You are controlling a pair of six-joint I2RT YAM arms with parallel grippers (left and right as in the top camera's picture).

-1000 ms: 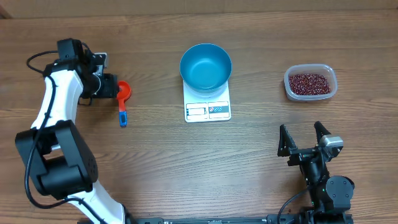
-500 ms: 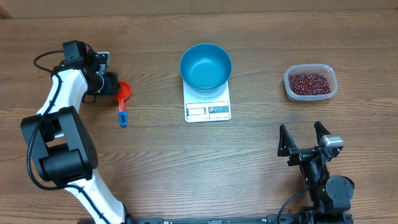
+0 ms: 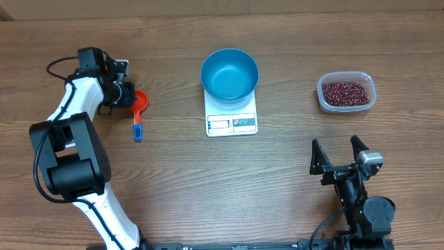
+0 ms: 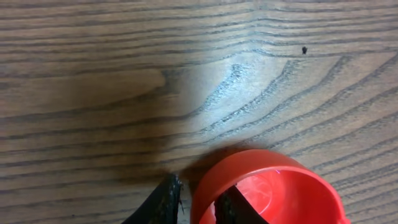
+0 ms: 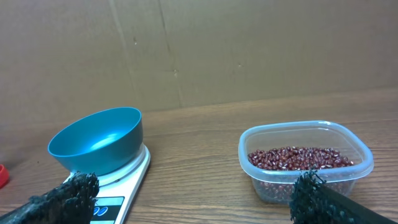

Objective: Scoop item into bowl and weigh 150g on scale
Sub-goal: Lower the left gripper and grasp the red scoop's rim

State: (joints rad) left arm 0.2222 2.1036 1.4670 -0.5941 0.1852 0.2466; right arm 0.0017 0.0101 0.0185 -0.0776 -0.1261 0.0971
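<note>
left pincer (image 4: 198, 204): narrow, astride scoop (image 3: 138, 117) cup rim, grip unsure | handle: down-frame from cup | beans (image 3: 345, 93): far right

Blue bowl (image 3: 229, 73) on white scale (image 3: 232, 123), beans (image 3: 345, 93) apart

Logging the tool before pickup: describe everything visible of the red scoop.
The scoop looks plastic: a round red cup, open side up, no beans seen inside, with a slim handle turning blue toward its end. It lies on the wooden table, left of the scale, handle pointing toward the arms' bases. The left gripper straddles the cup's wall, one of its fingers outside, the other inside; whether they pinch it yet cannot be told.
</note>
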